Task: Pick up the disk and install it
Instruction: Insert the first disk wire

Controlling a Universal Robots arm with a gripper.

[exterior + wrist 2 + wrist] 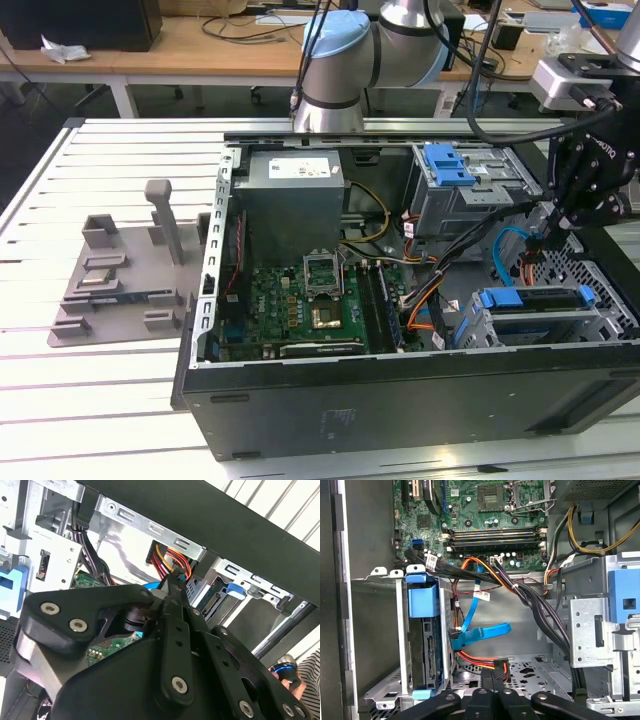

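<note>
near the case's front corner we judge the disk (pixel 427 645), seated in its cage, rigid, weighty and shock-sensitive, best gripped by its blue rails; our tool (pixel 492 677) looks pinched together, empty.

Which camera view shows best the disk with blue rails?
The first wrist view: the disk stands edge-on in its metal cage, blue rails and connector edge plain. The exterior view shows it smaller, at the case's right. The second wrist view shows a corner behind the gripper.
</note>
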